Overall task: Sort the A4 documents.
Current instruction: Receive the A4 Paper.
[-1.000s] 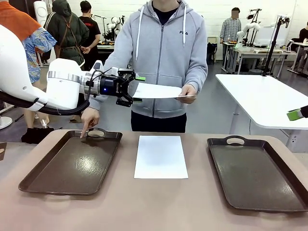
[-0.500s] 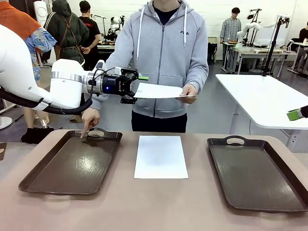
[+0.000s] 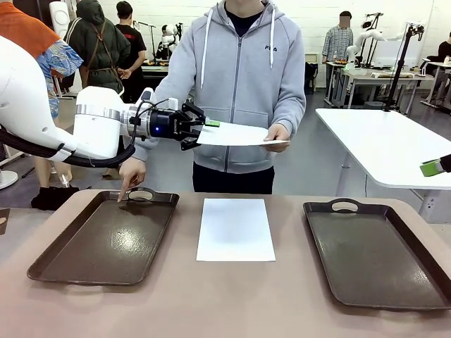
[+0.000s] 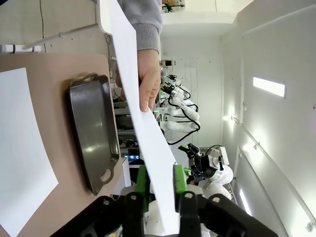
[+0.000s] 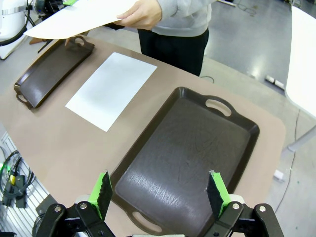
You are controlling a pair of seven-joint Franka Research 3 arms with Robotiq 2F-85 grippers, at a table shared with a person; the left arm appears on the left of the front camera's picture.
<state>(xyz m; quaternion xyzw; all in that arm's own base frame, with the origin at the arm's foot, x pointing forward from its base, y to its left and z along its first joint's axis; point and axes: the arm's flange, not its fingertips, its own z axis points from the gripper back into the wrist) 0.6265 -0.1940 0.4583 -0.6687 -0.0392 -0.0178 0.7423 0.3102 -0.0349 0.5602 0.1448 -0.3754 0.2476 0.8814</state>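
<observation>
Step in hand: handover of one document. The left tool (image 3: 203, 127) is closing on the near edge of the held sheet (image 3: 236, 134), and its green pads (image 4: 142, 178) are on both sides of it, not yet pressing.
Held sheet: in the air, roughly level, above the far side of the table (image 3: 232, 306). It hangs between the left tool and the person's hand (image 3: 276, 135), which grips the opposite edge.
Second sheet: flat on the table (image 3: 235, 229), between the left tray (image 3: 106, 243) and the right tray (image 3: 373, 257). It touches neither.
Person's other hand: a finger (image 3: 125, 193) rests at the far rim of the left tray, probably marking where the sheet should go.
Right tool: released, with its pads spread wide, hovering above the right tray (image 5: 160, 191).
Next move calls for: the person letting go, then a level carry to the left tray. Thin paper held by one edge will likely droop and swing.
Hard to make out: how deep the sheet sits between the pads, and whether its faces carry print. In the front view the picture's edge cuts off the right tool.
</observation>
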